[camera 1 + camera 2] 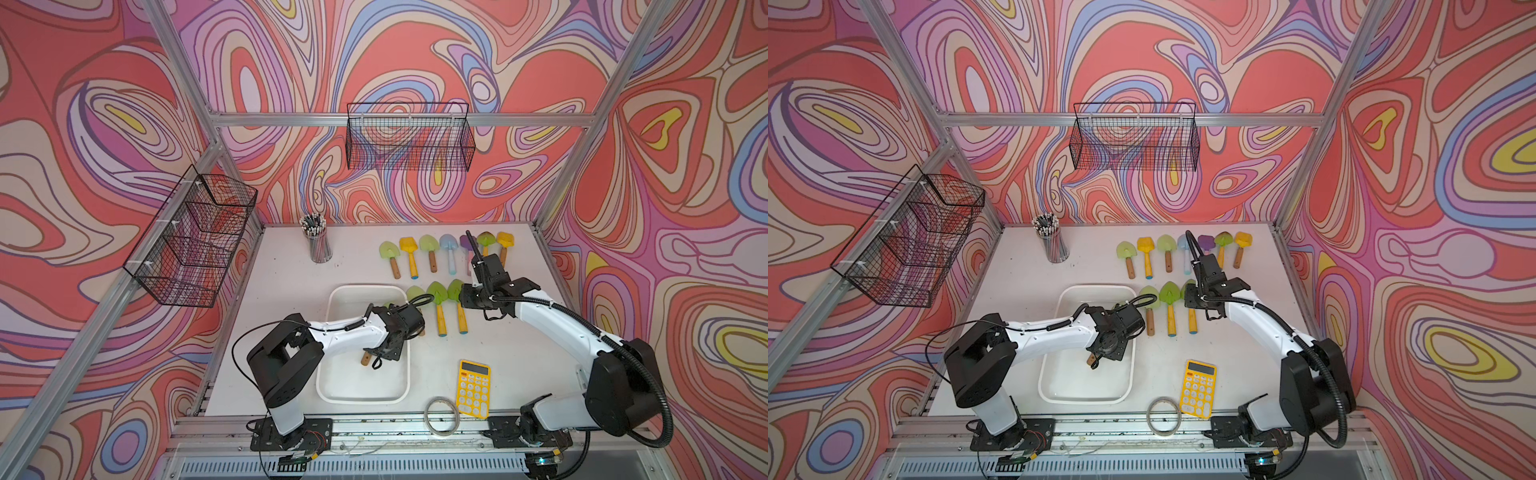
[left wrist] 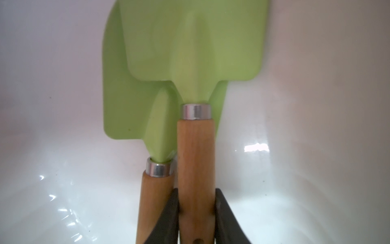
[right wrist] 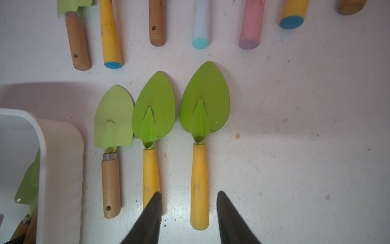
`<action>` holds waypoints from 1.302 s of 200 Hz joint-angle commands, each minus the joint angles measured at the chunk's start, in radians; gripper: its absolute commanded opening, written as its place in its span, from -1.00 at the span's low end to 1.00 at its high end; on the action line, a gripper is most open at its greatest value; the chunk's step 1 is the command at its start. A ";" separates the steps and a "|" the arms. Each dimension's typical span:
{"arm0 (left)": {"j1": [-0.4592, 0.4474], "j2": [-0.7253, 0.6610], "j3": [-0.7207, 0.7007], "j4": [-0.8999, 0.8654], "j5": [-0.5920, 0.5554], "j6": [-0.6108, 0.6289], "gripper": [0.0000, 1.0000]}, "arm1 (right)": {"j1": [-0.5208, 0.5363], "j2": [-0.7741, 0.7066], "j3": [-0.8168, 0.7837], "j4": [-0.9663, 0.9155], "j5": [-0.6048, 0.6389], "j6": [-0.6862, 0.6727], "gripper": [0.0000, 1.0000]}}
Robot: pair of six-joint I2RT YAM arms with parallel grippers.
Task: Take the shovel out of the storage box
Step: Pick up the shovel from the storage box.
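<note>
Down in the storage box (image 2: 316, 105), the left gripper (image 2: 197, 191) has its fingers (image 2: 168, 211) pinched on the shovel (image 2: 196, 52) by its wooden handle, apparently to single it out from the 2nd shovel (image 2: 122, 105) lying just outside 1 finger, while the right gripper (image 3: 188, 194) hangs part-open and empty over a yellow-handled shovel (image 3: 199, 179).

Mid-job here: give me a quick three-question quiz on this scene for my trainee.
1. True or false: a second green shovel lies in the storage box beside the held shovel.
2. The left tool grips the held shovel by its: A) wooden handle; B) blade; C) metal collar.
3. How many shovels form the row below the right tool?
Key: 1 true; 2 A; 3 three.
</note>
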 commanded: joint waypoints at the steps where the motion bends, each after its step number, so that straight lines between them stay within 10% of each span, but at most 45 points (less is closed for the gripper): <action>1: -0.004 0.013 0.022 -0.052 -0.035 -0.006 -0.60 | -0.003 -0.018 -0.007 -0.001 0.002 -0.004 -0.10; 88: 0.015 -0.177 0.027 -0.028 0.065 -0.005 -0.92 | -0.002 -0.066 -0.013 -0.011 -0.040 -0.005 -0.10; 143: 0.195 -0.471 -0.138 0.181 0.319 -0.061 -0.93 | -0.001 -0.163 -0.055 0.110 -0.275 0.042 -0.06; 260: 0.318 -0.670 -0.266 0.734 0.750 -0.238 -0.91 | -0.001 -0.187 -0.218 0.867 -0.823 0.509 0.07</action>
